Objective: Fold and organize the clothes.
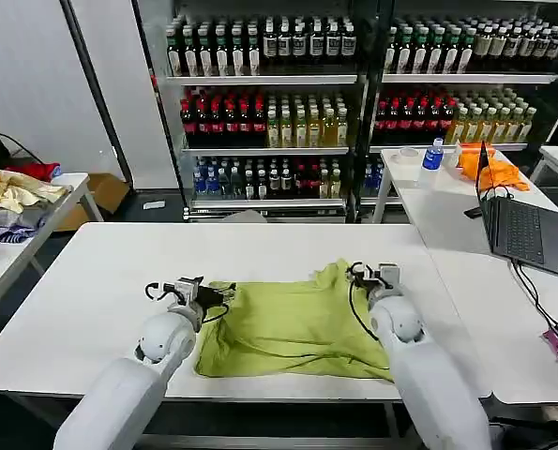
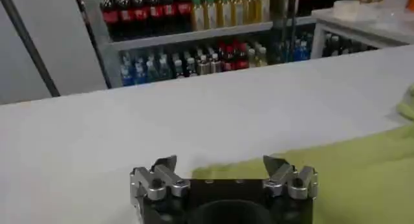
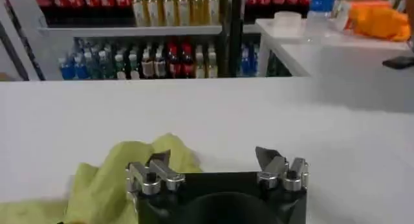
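T-shirt [image 1: 293,323] lies flat on white table [image 1: 91,281]; left gripper [image 1: 203,293] and right gripper [image 1: 372,275] rest at its far corners, jaws spread.

1 T-shirt [image 1: 293,323], 2 grippers (1 laptop [image 1: 527,230])

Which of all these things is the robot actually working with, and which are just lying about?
Part of the job:
- lime-green cotton T-shirt, lying partly folded on the white table
- left gripper, open at the shirt's left edge
- right gripper, open at its far right corner

Just lying about:
- cream and red cloth heap on the left side table
- orange cloth
- open dark laptop
- shelves of bottled drinks
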{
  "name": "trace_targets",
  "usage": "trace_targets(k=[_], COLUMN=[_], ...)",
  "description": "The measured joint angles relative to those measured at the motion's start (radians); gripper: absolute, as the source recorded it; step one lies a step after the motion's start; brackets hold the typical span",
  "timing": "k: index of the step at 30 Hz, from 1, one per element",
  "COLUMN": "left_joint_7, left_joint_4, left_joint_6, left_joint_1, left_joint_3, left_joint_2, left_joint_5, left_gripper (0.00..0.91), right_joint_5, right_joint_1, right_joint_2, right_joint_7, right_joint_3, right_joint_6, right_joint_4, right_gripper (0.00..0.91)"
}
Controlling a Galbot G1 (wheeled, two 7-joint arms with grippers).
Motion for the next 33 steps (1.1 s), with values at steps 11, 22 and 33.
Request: trace_targets(k=[11, 22, 33], left_joint_7=[0.004, 0.011, 0.019], left_joint_4=[0.055, 0.052, 0.034], left_joint_6=[0.0, -0.003, -0.003], left_joint_1=[-0.02, -0.006, 0.012], left_joint_3=[0.01, 0.012, -0.006], left_joint_2=[-0.004, -0.001, 0.011], left_joint_5=[-0.009, -0.015, -0.048], left_gripper=[0.02, 0.02, 0.02], right_joint_5=[0.01, 0.011, 0.021], right_joint_1=[0.078, 0.085, 0.064], right_joint_2=[0.053, 0.061, 0.056], right_joint_7=[-0.013, -0.017, -0.012], right_joint_3=[-0.025, -0.043, -0.036], right_joint_6=[0.0, 0.004, 0.016], right_joint_4=[-0.133, -0.163, -0.132], right_gripper=[0.0, 0.0, 0.0])
